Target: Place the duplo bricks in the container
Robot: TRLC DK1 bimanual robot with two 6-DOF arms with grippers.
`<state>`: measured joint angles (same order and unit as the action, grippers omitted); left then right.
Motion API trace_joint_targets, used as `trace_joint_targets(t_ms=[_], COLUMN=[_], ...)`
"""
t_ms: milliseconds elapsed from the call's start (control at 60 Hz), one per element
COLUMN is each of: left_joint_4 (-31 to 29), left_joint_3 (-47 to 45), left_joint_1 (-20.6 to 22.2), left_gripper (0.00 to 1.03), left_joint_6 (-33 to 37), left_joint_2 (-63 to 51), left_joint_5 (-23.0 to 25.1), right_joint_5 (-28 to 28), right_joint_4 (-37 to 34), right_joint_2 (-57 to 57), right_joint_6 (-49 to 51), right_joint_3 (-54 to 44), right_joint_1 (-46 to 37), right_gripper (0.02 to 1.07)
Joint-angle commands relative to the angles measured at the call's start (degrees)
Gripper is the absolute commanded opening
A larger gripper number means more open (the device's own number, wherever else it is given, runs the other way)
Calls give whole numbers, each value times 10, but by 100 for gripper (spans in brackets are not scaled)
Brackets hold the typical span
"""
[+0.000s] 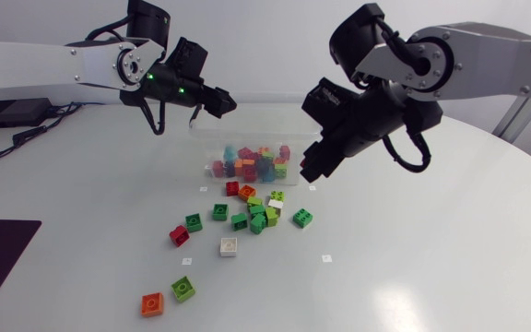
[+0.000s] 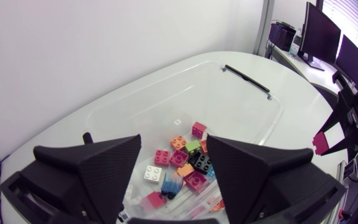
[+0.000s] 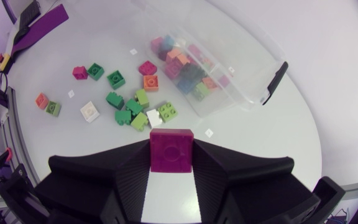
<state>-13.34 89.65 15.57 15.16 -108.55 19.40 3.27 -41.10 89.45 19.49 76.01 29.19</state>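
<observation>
Left pincer: I am keeping it (image 1: 222, 103) (image 2: 173, 143) spread wide with nothing between the fingers. It is hanging over the container and looking down into it.
Right pincer: I am gripping a magenta brick (image 3: 171, 151) (image 2: 321, 143), with the fingers of the pincer (image 1: 310, 173) (image 3: 171, 147) pressing on it from two sides. It is hovering above the table, just beside the end of the container nearest my right arm.
Container: the clear tub (image 1: 205, 140) (image 2: 247, 109) (image 3: 248, 76) is sitting on the white table (image 1: 431, 263), toward its far edge and roughly midway between its side edges.
Bricks already in: a mixed heap (image 1: 252, 164) (image 2: 188, 163) (image 3: 182, 62) of pink, orange, green, blue and white pieces is lying on the tub's floor.
Loose cluster: a group of mostly green bricks (image 1: 261, 214) (image 3: 135, 109) is lying on the table just in front of the tub, with a red one (image 1: 232, 187) and an orange one (image 1: 247, 192) nearest its wall.
Outliers: a red brick (image 1: 180, 235) (image 3: 79, 72) and a white brick (image 1: 229, 246) (image 3: 89, 111) are lying further toward the table's near edge.
Nearest the near edge: an orange brick (image 1: 152, 303) (image 3: 41, 100) and a light green brick (image 1: 183, 289) (image 3: 53, 108) are sitting side by side, well apart from the rest.
</observation>
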Motion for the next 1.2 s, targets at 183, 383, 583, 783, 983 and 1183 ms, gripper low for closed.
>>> trace_joint_targets(t_ms=[183,383,583,783,983,1183], left_joint_4=[-92,-182,-205,-223,-235,-251], left_joint_3=[47,-9,-101,-188,-289,-361], left_joint_1=[-4,-20,-55,-85,-99,-102], left_gripper=[98,98,98,98,98,98], left_joint_6=[18,87,142,201,271,322], left_joint_2=[34,124,218,287,351,393], left_joint_5=[-24,-24,-24,-20,-17,-17], right_joint_5=[15,16,15,12,10,2], right_joint_4=[38,69,103,120,120,120], right_joint_2=[27,69,102,160,212,254], right_joint_6=[-30,-40,-45,-45,-46,-48], right_joint_3=[78,123,150,199,253,300], right_joint_1=[-9,-12,-14,-23,-21,-19], right_gripper=[29,29,29,29,29,30])
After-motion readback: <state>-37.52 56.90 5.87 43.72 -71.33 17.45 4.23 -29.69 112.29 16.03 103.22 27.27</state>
